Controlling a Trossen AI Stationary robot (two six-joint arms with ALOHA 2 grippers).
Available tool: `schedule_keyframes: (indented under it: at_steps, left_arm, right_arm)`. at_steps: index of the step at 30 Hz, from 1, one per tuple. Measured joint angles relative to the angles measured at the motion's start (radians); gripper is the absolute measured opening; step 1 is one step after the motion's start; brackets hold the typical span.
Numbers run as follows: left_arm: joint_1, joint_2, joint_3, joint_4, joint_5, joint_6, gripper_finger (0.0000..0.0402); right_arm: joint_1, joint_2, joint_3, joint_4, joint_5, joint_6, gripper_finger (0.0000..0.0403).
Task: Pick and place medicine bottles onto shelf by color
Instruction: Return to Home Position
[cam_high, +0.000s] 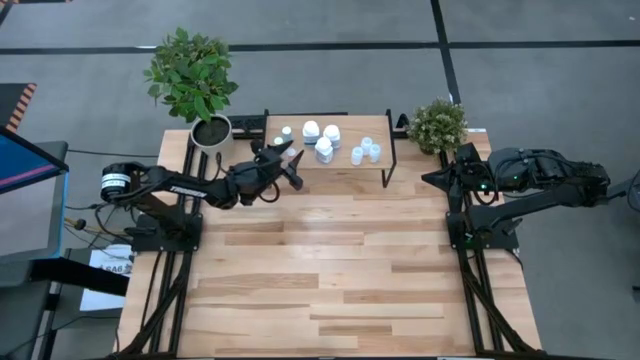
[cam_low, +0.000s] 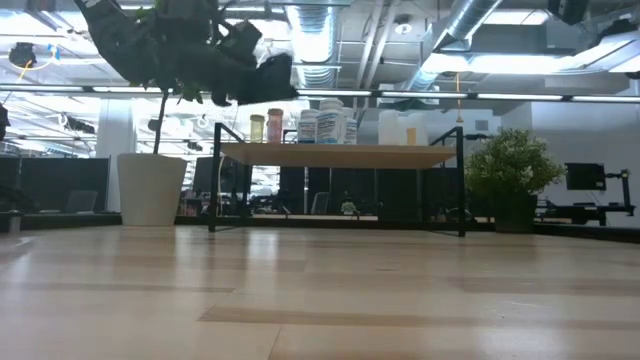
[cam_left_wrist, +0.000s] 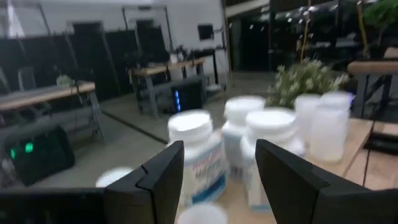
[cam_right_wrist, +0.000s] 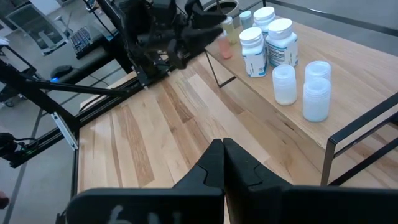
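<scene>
The left gripper, fingers spread and empty, hung at the left edge of the shelf. The medicine bottles stood in the middle and toward the front of the shelf. It should back away slowly without bumping them. The right gripper, fingers pressed together, waited by the right edge of the table.

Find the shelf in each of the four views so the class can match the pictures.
High view: shelf, top centre.
Low view: shelf, mid-picture, seen edge-on.
Left wrist view: shelf, under the near bottles.
Right wrist view: shelf, beyond the right gripper.
Shared landmark: the bottles standing on it.
</scene>
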Motion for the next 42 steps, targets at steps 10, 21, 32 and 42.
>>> schedule_keyframes:
  at_steps: [10, 21, 32, 42]
  left_arm:
    - [-0.153, -0.195, 0.000, 0.014, -0.001, 0.110, 0.0189]
    - [-0.351, -0.586, 0.001, -0.350, -0.003, -0.051, 0.0189]
    - [-0.416, -0.781, 0.001, -0.824, 0.025, -0.403, 0.0189]
    - [-0.416, -0.806, -0.045, -0.994, 0.136, -0.401, 0.0189]
  right_arm:
    - [0.000, 0.000, 0.000, 0.000, -0.001, -0.001, 0.0013]
    - [0.000, 0.000, 0.000, 0.000, -0.002, 0.018, 0.0013]
    - [0.000, 0.000, -0.012, 0.014, -0.001, -0.081, 0.0013]
    - [0.040, -0.123, -0.245, 0.208, -0.026, -0.245, 0.0013]
